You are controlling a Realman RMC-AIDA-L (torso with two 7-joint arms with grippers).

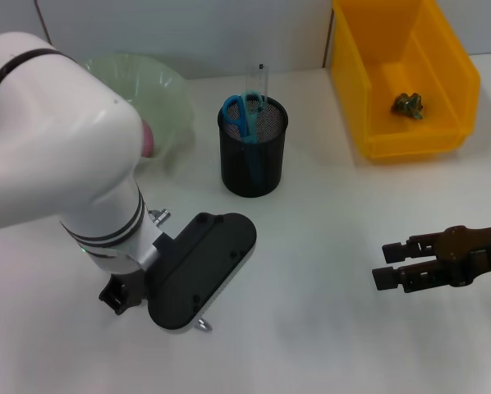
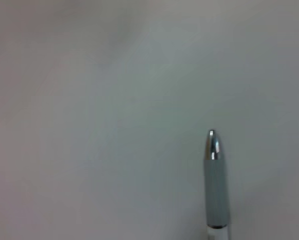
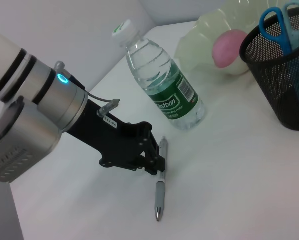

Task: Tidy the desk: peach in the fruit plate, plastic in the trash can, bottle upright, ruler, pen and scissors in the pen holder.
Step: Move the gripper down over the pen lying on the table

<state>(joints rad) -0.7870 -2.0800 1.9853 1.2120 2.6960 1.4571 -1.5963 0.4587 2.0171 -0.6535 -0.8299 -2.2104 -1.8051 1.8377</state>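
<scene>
White table (image 1: 328,271) throughout, pale wall behind. Far left in the head view: left arm bulking large, its wrist low over the table near the front edge, hiding most of what sits beneath. Left gripper (image 3: 157,162) seen from the right wrist view, black fingers closed narrow on the pen (image 3: 161,186) near its upper end, pen lying flat on the table with its metallic tip pointing away from the gripper (same tip seen close up in the left wrist view (image 2: 213,145), over bare table). Just beside, upright, the bottle (image 3: 164,85), white cap on top, green label facing the camera. Behind the left arm, the fruit plate (image 1: 167,90), pale green, with the peach (image 3: 231,47) inside, only a pink sliver of it visible from the head. Next along, near the middle, the pen holder (image 1: 253,152), black mesh, carrying the scissors (image 1: 238,115) handles-up and the ruler (image 1: 256,82) standing clear above the rim. Further right at the back, the trash can (image 1: 406,78), yellow, a small crumpled dark-green piece of plastic (image 1: 409,104) on its floor. Far right, low, right gripper (image 1: 391,267) hovering over bare table, fingers parted wide, nothing between them, well apart from everything else.
</scene>
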